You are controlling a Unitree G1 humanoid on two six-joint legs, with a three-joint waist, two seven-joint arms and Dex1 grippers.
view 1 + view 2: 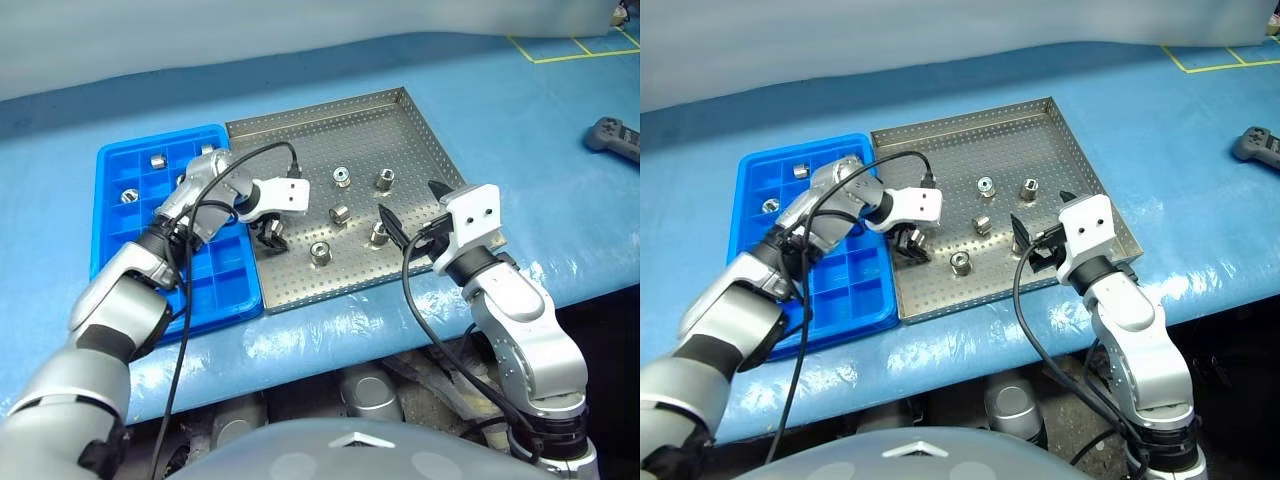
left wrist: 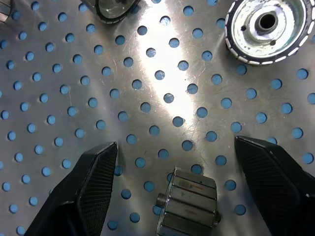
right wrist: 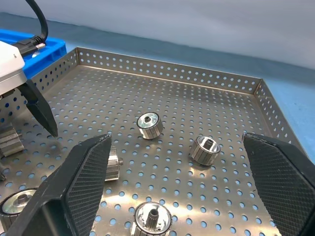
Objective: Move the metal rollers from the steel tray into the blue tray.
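Six metal rollers are counted on the steel tray [image 1: 300,130]: one [image 1: 342,177] and another [image 1: 385,181] toward its far half, one [image 1: 340,214] at the middle, one [image 1: 320,253] near the front rim, one [image 1: 379,234] just beside the right pincer's finger, and one [image 2: 189,204] lying on its side between the fingers of the left pincer [image 1: 270,236]. Three more rollers are seen in the blue tray [image 1: 225,285], each in its own compartment: one [image 1: 157,161] and one [image 1: 207,150] in the far rows, one [image 1: 128,196] near the left wall. The two trays are set side by side on the bench [image 1: 560,230], the blue one to the left. A dark handheld controller [image 1: 614,136] lies on the bench, well apart to the right.

The left pincer is pointed steeply down over the steel tray's near-left part, its fingers spread wide on either side of the roller; contact with it cannot be made out. The right pincer [image 1: 410,215] is held roughly level over the tray's near-right corner, spread wide and gripping nothing.
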